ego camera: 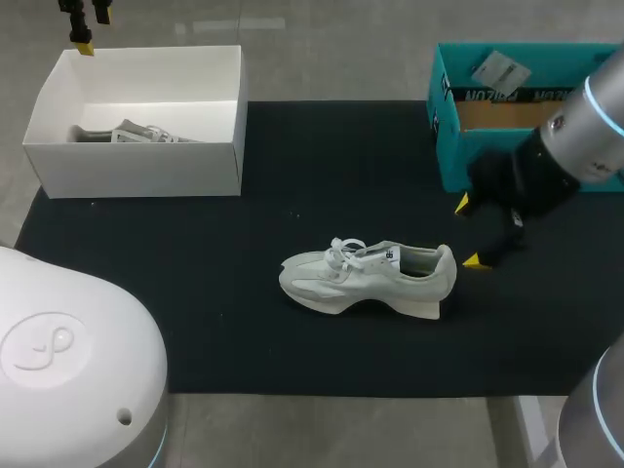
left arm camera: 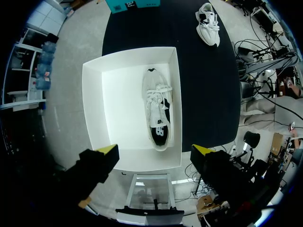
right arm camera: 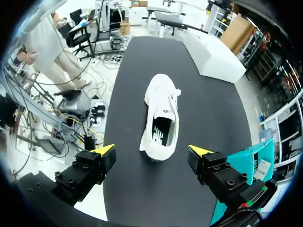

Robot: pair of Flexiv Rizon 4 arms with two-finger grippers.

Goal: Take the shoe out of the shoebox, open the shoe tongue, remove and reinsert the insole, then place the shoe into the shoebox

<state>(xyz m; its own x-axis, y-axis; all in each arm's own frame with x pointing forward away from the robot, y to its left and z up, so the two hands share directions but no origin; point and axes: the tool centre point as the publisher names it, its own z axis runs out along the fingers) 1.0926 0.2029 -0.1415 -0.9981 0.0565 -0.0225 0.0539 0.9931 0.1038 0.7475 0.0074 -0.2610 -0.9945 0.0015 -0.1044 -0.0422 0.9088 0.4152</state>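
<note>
My right gripper [ego camera: 467, 232] is spread wide just behind the heel of the white shoe [ego camera: 369, 278]. The shoe sits on its sole on the black mat [ego camera: 195, 292] with its heel toward the gap between my fingers, and neither finger touches it. My left gripper [left arm camera: 155, 150] is also wide open, above the white shoebox [left arm camera: 92, 109] — another shoe [left arm camera: 158, 111] lies inside.

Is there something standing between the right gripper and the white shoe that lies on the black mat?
Nothing visible does. The right gripper is open just behind the heel of the shoe, and only bare black mat lies between them.
</note>
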